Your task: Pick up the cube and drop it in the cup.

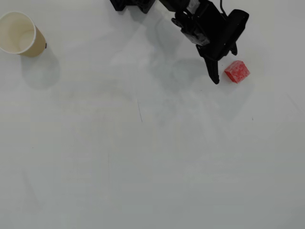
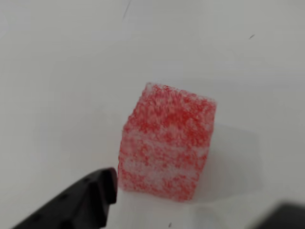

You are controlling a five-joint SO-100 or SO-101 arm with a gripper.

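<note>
- Two fingers spread apart, gripper (image 1: 223,67) beside cube (image 1: 237,71), nothing grasped.
- Close centred; cup (image 1: 19,33) sits at 9 o'clock, well apart.

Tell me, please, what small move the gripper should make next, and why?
Probably ease forward and down until the cube sits between the fingers, then close. The gripper looks open, with one fingertip beside the cube's base, and the cube rests ungrasped on the table, far from the cup.
</note>
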